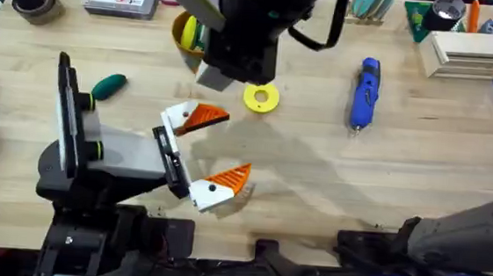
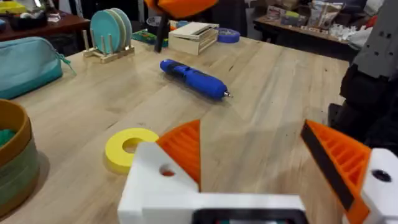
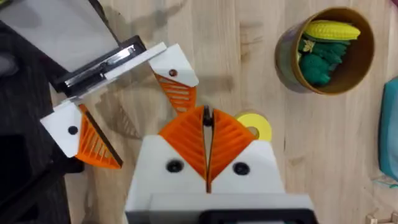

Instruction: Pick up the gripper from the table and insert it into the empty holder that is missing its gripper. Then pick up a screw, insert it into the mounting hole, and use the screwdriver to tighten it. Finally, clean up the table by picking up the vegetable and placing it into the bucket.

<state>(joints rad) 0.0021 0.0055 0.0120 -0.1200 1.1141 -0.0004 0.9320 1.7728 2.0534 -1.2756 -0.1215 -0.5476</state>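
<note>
Two orange ribbed tips stand on the left gripper, one on each white mount, spread wide with nothing between them, so no mount looks bare. From these views I cannot tell for certain whether the dark spots in the mounts are open holes or seated screws. The right gripper hangs high over the middle of the table, above the left gripper and the yellow ring. Its pads are closed on a small dark screw at their tips, and a narrow gap shows behind it. If tightening is the step in hand, the move turns on the screwdriver. It lies untouched, well to the right of both sets of fingers. Its long axis runs roughly from the far side toward the bases, with the dark tip at the nearer end. It is on the right arm's side, so that arm is the likelier one to take it, gripping across the barrel. The vegetable lies on the wood at the far left, beside the left arm and well apart from the bucket. The bucket stands upright beyond the yellow ring and holds a yellow corn cob on top of green pieces. There looks to be room for the vegetable.
</note>
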